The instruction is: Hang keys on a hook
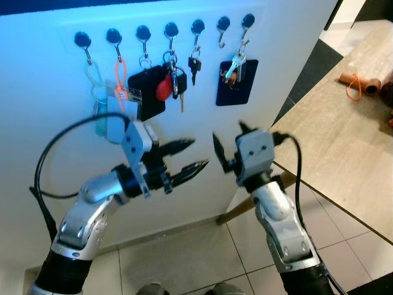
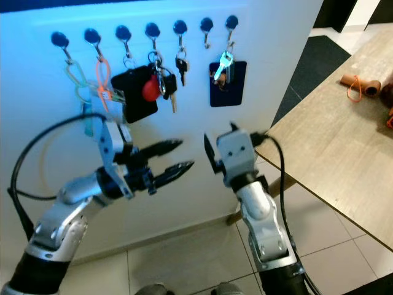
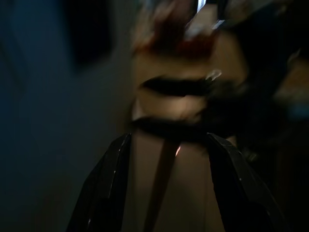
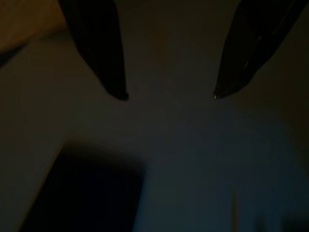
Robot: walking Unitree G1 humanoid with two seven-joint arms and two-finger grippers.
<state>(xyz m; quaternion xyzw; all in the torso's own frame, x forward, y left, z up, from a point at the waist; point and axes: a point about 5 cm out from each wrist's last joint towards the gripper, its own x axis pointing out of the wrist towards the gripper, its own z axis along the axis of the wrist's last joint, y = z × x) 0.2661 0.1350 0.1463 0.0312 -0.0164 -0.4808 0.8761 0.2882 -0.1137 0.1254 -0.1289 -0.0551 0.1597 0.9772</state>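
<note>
So the white wall panel (image 1: 55,74) has a row of seven black hooks (image 1: 171,29) across the top, and the keys are already up there. The set that stands out is the bunch with a light-blue key (image 1: 236,64) on the rightmost hook (image 1: 247,22); it hangs aslant, tip down to the left, in front of a dark card-shaped tag (image 1: 237,82). One hook over, the sixth hook (image 1: 222,26) looks bare. The fifth carries a small dark key (image 1: 194,66), also pointing down. The fourth has a cluster: a red fob (image 1: 163,88), a black pouch (image 1: 145,92) and a long silver key (image 1: 182,92) hanging vertical. Further left there's an orange loop (image 1: 119,75) and a pale green carabiner (image 1: 93,77) on their own hooks.

Both arms are raised in front of the panel, below the row. The left gripper (image 1: 187,157) reaches in sideways, its two fingers pointing toward the robot's right, spread apart with nothing between them. The right gripper (image 1: 230,142) points up at the wall under the card tag, fingers also spread wide and empty; its wrist view shows both tips apart against the dark panel.

A wooden table (image 1: 331,141) sits off to the right with a brown roll (image 1: 359,82) on it.
</note>
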